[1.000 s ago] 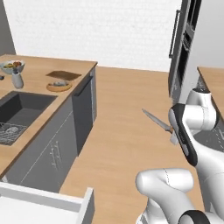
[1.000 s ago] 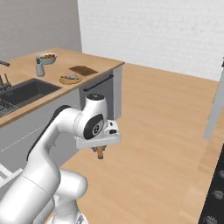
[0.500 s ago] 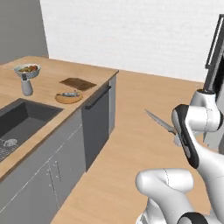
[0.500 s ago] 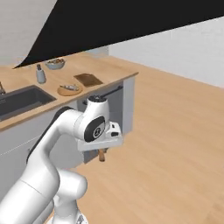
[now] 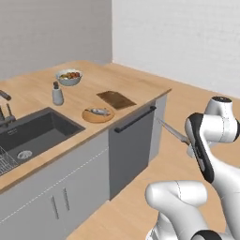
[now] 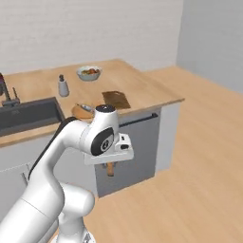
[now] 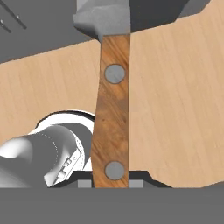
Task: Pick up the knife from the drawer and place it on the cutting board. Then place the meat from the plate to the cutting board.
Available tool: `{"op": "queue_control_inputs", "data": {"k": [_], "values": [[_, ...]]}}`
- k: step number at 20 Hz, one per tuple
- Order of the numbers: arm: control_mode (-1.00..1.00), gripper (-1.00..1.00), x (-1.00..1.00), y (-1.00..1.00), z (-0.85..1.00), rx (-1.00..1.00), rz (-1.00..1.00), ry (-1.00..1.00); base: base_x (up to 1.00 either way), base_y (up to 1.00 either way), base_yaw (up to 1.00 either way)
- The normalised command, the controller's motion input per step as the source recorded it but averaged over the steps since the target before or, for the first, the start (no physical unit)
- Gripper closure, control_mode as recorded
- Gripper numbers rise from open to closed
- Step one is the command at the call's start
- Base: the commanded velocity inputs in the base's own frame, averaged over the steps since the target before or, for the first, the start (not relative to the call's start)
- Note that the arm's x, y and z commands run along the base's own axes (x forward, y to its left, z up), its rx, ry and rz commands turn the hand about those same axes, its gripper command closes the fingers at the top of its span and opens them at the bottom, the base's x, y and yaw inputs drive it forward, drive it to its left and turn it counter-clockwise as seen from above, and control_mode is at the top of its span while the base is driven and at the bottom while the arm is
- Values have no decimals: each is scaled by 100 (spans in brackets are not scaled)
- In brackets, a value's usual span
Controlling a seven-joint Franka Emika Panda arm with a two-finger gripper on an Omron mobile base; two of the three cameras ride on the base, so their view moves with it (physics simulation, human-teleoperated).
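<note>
My gripper (image 5: pixel 190 149) is shut on the knife (image 5: pixel 171 132), held in the air over the wooden floor in front of the counter. Its silver blade points toward the counter's end. In the hand view the brown handle (image 7: pixel 112 122) with two rivets runs up from my gripper (image 7: pixel 111 182). In the right base view the handle (image 6: pixel 110 169) hangs below the hand. The dark cutting board (image 5: pixel 116 99) (image 6: pixel 115 99) lies on the counter. Beside it the round tan plate (image 5: pixel 92 117) (image 6: pixel 76 113) carries the grey meat (image 5: pixel 99 111) (image 6: pixel 85 108). The drawer is out of view.
A fruit bowl (image 5: pixel 69 76) and a small grey bottle (image 5: pixel 57 93) stand farther back on the counter. The dark sink (image 5: pixel 33 133) lies to the left. A grey dishwasher front (image 5: pixel 133 145) with a black handle faces the open wooden floor.
The base has driven and turned, so the whole scene shifted: the counter end with board and plate is now closer and more central. The knife stays gripped in the same pose.
</note>
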Motion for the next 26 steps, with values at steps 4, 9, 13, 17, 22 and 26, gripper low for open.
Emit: {"op": "queue_control_inputs", "data": {"k": [4,9,13,17,22,26], "values": [[100,100,0,0,0,0,0,0,100,-50,55],[100,100,0,0,0,0,0,0,94,-44,59],[100,100,0,0,0,0,0,0,43,-56,58],[100,100,0,0,0,0,0,0,14,-63,42],[100,100,0,0,0,0,0,0,48,-54,15],[100,100,0,0,0,0,0,0,59,-30,6]]}}
